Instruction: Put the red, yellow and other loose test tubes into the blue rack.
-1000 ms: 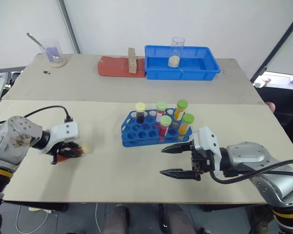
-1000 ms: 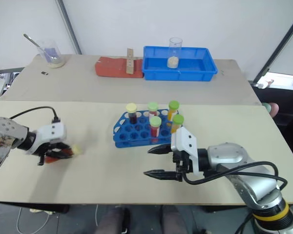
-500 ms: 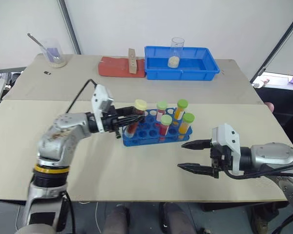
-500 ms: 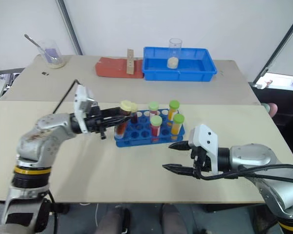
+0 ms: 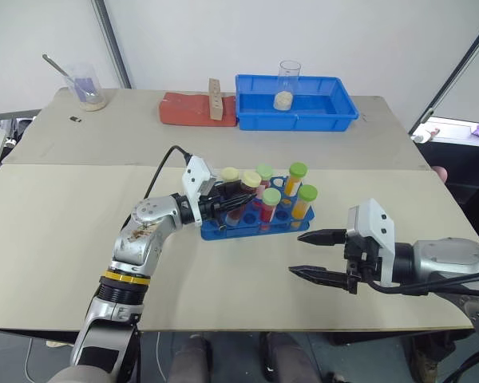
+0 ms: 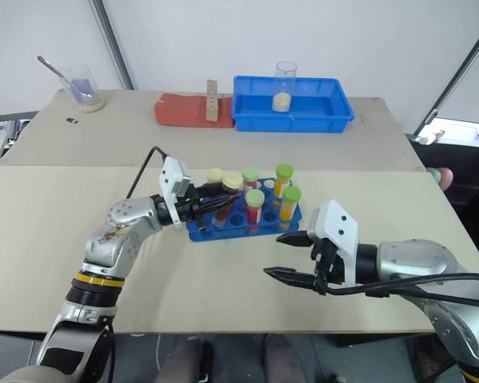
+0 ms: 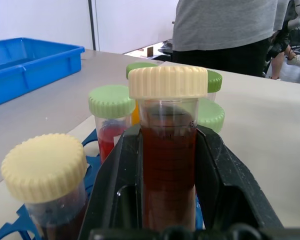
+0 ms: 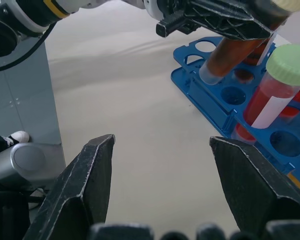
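A pale tabletop (image 5: 56, 239) holds a small blue rack (image 5: 223, 226) near its middle. Standing in the rack are five capped test tubes: one with a cream cap and dark red liquid (image 5: 229, 177) at the rack's left end, and four with green caps, two holding red liquid (image 5: 268, 204) and two holding yellow-orange liquid (image 5: 303, 203). The left gripper (image 5: 238, 201) reaches in from the left, well above the rack top, its fingers (image 7: 115, 185) clamped on either side of another cream-capped tube of dark red liquid (image 7: 168, 155). That tube hangs tilted above the rack's left end, its rounded bottom just over the top plate's holes, not yet seated in one. The right gripper (image 5: 313, 254) hovers above the table to the right of the rack and nearer the front edge, its two fingers spread wide apart with nothing between them. At the far side of the table sit a larger blue tray (image 5: 335, 112) with a tall clear beaker (image 5: 287, 84) of white powder in it, a red block (image 5: 188, 109) beside the tray, and a small beaker with a spoon (image 5: 86, 86) at the far left
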### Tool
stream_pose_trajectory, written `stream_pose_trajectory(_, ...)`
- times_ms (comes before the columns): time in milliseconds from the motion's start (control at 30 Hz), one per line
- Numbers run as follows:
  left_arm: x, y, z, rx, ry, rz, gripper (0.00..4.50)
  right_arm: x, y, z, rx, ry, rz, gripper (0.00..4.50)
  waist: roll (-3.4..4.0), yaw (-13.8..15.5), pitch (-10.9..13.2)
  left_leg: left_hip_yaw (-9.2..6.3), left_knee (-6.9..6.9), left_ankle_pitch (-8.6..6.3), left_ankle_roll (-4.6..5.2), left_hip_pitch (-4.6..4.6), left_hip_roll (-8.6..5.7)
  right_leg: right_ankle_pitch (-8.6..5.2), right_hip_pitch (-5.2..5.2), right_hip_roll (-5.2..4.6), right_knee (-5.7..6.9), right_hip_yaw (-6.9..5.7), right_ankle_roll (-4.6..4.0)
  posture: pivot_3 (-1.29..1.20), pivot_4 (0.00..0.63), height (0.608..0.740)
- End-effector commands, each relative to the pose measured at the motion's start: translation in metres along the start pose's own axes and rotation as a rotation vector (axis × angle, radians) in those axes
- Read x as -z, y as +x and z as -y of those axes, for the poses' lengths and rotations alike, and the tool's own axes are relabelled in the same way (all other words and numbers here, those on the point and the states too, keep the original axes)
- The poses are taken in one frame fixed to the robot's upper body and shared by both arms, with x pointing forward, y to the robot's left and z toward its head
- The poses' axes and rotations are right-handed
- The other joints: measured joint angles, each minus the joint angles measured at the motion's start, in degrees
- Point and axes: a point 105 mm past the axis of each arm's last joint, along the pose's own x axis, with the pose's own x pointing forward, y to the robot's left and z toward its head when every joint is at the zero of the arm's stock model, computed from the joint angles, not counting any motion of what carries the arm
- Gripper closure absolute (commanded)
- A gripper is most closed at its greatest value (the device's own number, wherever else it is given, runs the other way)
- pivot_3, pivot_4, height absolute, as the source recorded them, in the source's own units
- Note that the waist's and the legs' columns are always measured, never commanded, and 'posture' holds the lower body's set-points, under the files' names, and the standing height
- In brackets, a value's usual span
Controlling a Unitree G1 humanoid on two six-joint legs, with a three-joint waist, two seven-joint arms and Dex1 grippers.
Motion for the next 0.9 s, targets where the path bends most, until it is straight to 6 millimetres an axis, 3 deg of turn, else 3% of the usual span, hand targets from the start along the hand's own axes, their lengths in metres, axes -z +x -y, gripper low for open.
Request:
stream_pose_trajectory(33, -0.004, 0.004, -0.003, -0.028, 0.03, 0.028, 3.6, -0.008, -0.005, 0.001, 0.028, -0.04, 0.008, 1.09, 0.0, 0.0, 0.0, 0.0, 0.0, 0.0, 0.0, 0.0, 0.0, 0.0, 0.0, 0.0, 0.0, 0.0, 0.0, 0.0, 0.15, 0.74)
stream_pose_trajectory(433, 0.006, -0.008, -0.003, -0.155, 0.021, 0.094, 3.6, -0.012, -0.011, 0.022, 0.168, -0.06, 0.05, 1.09, 0.01, 0.0, 0.0, 0.0, 0.0, 0.0, 0.0, 0.08, 0.0, 0.02, 0.09, -0.01, -0.01, 0.01, 0.03, 0.0, 0.15, 0.74)
stream_pose_trajectory(667, 0.023, -0.018, 0.0, -0.209, 0.019, 0.086, 3.6, -0.019, -0.014, 0.035, 0.255, -0.086, 0.102, 1.09, 0.02, -0.2, 0.0, 0.01, -0.01, 0.0, 0.0, 0.1, 0.01, 0.01, 0.09, 0.0, -0.01, 0.01, 0.01, 0.0, 0.15, 0.74)
stream_pose_trajectory(900, 0.022, -0.03, 0.007, -0.187, 0.043, 0.065, 0.32, -0.023, -0.019, 0.041, 0.282, -0.156, 0.121, 1.09, 0.02, -0.1, 0.0, 0.01, -0.02, 0.0, 0.0, 0.09, 0.01, 0.0, 0.09, -0.01, -0.02, 0.01, 0.0, 0.0, 0.15, 0.74)
